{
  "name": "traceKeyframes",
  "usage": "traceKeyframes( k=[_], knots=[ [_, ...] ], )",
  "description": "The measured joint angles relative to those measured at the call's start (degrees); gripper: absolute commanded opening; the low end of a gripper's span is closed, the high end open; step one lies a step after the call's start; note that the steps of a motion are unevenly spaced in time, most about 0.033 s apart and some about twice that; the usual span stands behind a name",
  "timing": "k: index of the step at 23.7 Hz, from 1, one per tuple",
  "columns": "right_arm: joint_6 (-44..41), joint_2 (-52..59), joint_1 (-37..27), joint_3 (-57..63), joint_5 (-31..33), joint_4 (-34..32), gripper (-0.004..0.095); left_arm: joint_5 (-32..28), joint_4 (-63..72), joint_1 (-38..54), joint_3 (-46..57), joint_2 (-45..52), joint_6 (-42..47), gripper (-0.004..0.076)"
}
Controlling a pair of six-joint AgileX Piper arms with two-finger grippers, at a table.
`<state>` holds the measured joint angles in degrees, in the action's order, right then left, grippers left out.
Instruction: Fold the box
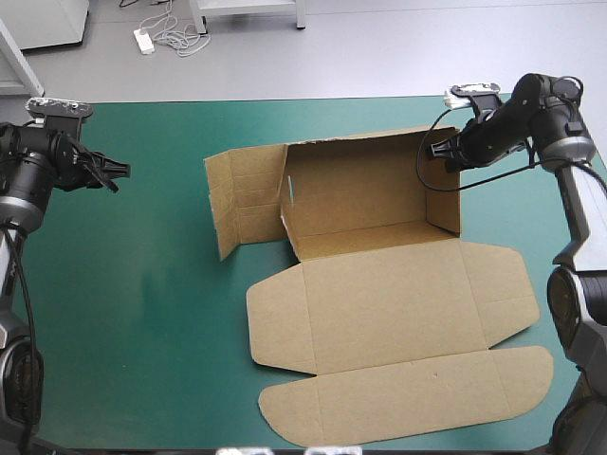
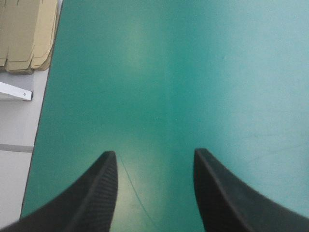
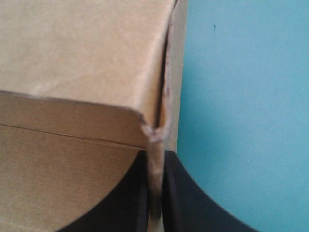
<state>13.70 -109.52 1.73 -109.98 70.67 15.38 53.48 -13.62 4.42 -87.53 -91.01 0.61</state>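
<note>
**Inspector:** Where does the box (image 1: 379, 284) stand?

**Assessor:** At the middle of the bench (image 1: 142, 313). The rear and right wall (image 1: 442, 194) are raised, and the lid (image 1: 408, 398) lies flat toward the near edge. The right end effector (image 1: 448, 156) is clamped on the right wall's top edge. The left end effector (image 1: 114, 175) stands open, well apart, near the bench's left edge.

**Inspector:** Risks?

**Assessor:** The left wall (image 1: 242, 199) splays outward, unsupported, so one-sided pulling could skew the tray. The board at the grip looks frayed, possibly torn, though that close view is unclear. More force may rip it.
</note>
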Motion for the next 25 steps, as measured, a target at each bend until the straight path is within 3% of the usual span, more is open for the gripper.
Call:
traceKeyframes(
  k=[5,7,9,12,14,20,25],
  knots=[
    [-1.05,-3.44,3.25,-4.26,-2.73,-4.28,-0.0016,0.8,0.36,0.0,0.0,-1.06,0.0,0.0349],
    [-1.37,-5.16,5.06,-6.26,-4.81,-5.68,0.0028,1.0,0.49,0.0,0.0,-1.12,-0.25,0.0349],
    [-1.79,-6.72,6.55,-8.45,-6.06,-5.78,0.0175,1.37,0.62,0.0,0.0,-1.12,-0.61,0.0349],
    [-2.23,-8.36,6.96,-10.06,-6.82,-4.92,0.0483,2.26,1.03,0.0,0.0,-1.12,-2.14,0.0349],
    [-2.4,-9.13,6.96,-10.2,-7.02,-4.67,0.0532,2.4,1.75,0.0,0.0,-1.12,-2.6,0.0349],
    [-1.39,-10.88,6.96,-10.26,-9.99,-3.63,0.0533,2.69,3.76,0.0,0.0,-1.12,-3.25,0.0349],
    [-1.11,-10.33,6.96,-13.97,-6.76,-3.75,0.0532,3.39,4.7,0.0,0.0,-1.12,-4.57,0.0349]
  ],
)
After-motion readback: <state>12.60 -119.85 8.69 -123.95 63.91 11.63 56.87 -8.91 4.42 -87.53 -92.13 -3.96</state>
